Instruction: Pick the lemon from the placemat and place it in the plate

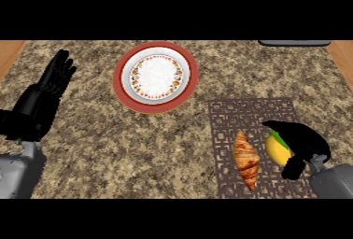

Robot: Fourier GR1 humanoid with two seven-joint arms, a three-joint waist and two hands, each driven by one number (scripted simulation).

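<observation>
The right hand sits low at the right of the head view, over the right half of the brown lattice placemat. Its black fingers and thumb are curled round the lemon, which shows as a yellow bulge just to the hand's left, with a small green patch at its upper end. The hand hides the lemon's right side, so whether the fruit rests on the mat or is lifted a little off it cannot be told from this steep angle.

Just left of the lemon, and apart from it, a croissant lies lengthwise on the same placemat, its narrow tip pointing toward the lower edge of the view.

Well away from the right hand, up and to its left, the plate rests on the speckled granite counter. It has a red outer rim, a white centre and a ring of small flowers.

The left hand shows near the left edge, to the left of the plate, with its fingers straight and pointing up, holding nothing. Its grey forearm enters from the lower left corner.
</observation>
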